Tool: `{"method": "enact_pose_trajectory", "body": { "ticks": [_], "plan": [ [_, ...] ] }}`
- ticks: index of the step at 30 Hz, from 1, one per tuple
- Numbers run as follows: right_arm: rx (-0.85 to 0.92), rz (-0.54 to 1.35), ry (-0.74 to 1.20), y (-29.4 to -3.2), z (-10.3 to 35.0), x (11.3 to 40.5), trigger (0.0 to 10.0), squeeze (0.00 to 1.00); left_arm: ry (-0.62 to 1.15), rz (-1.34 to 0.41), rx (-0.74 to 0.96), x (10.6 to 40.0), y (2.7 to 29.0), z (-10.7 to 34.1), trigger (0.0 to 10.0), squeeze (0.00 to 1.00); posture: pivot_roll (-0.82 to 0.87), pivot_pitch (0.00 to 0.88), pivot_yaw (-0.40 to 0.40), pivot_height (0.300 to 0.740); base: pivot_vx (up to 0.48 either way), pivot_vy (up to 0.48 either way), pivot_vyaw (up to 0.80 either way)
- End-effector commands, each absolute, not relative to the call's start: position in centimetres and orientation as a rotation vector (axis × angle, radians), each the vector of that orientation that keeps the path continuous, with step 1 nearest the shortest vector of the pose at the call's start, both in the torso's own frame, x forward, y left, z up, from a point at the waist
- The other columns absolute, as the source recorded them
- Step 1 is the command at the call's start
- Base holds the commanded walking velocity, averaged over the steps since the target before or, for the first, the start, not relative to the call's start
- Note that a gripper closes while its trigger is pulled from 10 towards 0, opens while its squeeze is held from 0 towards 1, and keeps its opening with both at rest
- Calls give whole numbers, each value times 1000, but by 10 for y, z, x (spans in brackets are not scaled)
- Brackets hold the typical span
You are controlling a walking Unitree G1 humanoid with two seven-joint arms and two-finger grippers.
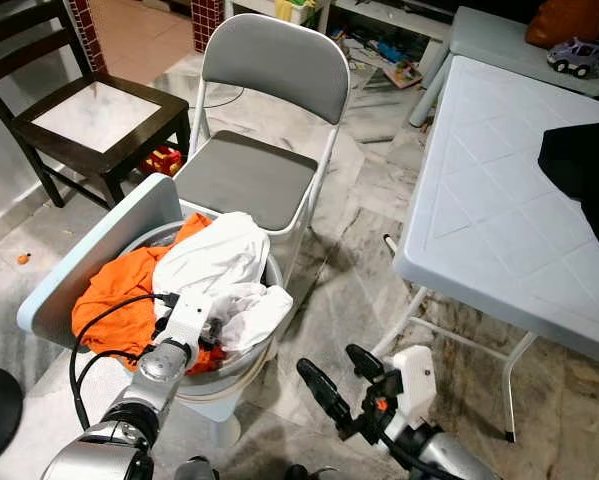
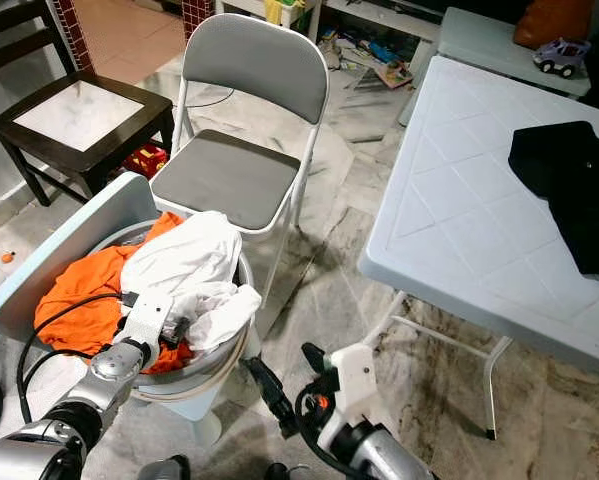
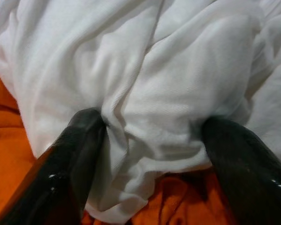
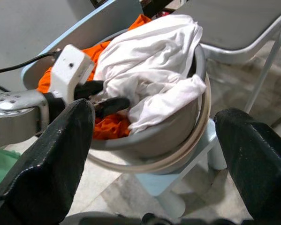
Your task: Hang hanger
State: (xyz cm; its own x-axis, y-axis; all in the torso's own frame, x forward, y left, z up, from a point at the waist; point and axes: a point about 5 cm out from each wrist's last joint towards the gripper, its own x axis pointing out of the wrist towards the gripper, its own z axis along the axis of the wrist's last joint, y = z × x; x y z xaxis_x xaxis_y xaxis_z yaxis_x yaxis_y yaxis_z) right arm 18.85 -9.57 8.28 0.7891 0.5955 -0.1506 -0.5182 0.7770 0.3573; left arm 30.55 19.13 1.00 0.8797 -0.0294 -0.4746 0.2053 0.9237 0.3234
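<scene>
The left gripper (image 3: pixel 149 136) is reaching wide open into the white cloth (image 1: pixel 214 262) in the grey tub (image 4: pixel 178 133), so it may be grabbing clothes by mistake, since I cannot see any hanger.

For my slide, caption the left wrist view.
Left gripper open, fingers straddling a fold of white cloth over orange cloth.

Even indoor light, head views sharp. In the left wrist view, the black fingers (image 3: pixel 79 154) are blurred and glossy, while the white cloth (image 3: pixel 154 84) between them is soft, shadowed beneath.
</scene>
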Motion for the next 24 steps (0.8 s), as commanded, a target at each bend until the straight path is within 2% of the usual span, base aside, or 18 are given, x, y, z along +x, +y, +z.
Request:
{"method": "enact_pose_trajectory", "body": {
  "ticks": [1, 7, 16, 18, 24],
  "plan": [
    [294, 584, 271, -102, 80, 190, 10000, 0, 529, -123, 374, 300, 196, 4, 0, 0, 124, 132, -127, 740, 0, 0, 0],
    [290, 567, 250, -106, 82, 195, 10000, 0, 400, -149, 432, 318, 205, 29, 0, 0, 138, 131, -123, 740, 0, 0, 0],
    [291, 563, 242, -104, 80, 201, 10000, 0, 389, -121, 422, 323, 214, 38, 0, 0, 152, 130, -119, 740, 0, 0, 0],
    [288, 562, 237, -104, 80, 202, 10000, 0, 379, -114, 405, 325, 211, 40, 0, 0, 151, 128, -117, 740, 0, 0, 0],
    [286, 539, 220, -110, 81, 206, 10000, 0, 161, -237, 623, 340, 184, 64, 0, 0, 157, 121, -112, 740, 0, 0, 0]
  ]
}}
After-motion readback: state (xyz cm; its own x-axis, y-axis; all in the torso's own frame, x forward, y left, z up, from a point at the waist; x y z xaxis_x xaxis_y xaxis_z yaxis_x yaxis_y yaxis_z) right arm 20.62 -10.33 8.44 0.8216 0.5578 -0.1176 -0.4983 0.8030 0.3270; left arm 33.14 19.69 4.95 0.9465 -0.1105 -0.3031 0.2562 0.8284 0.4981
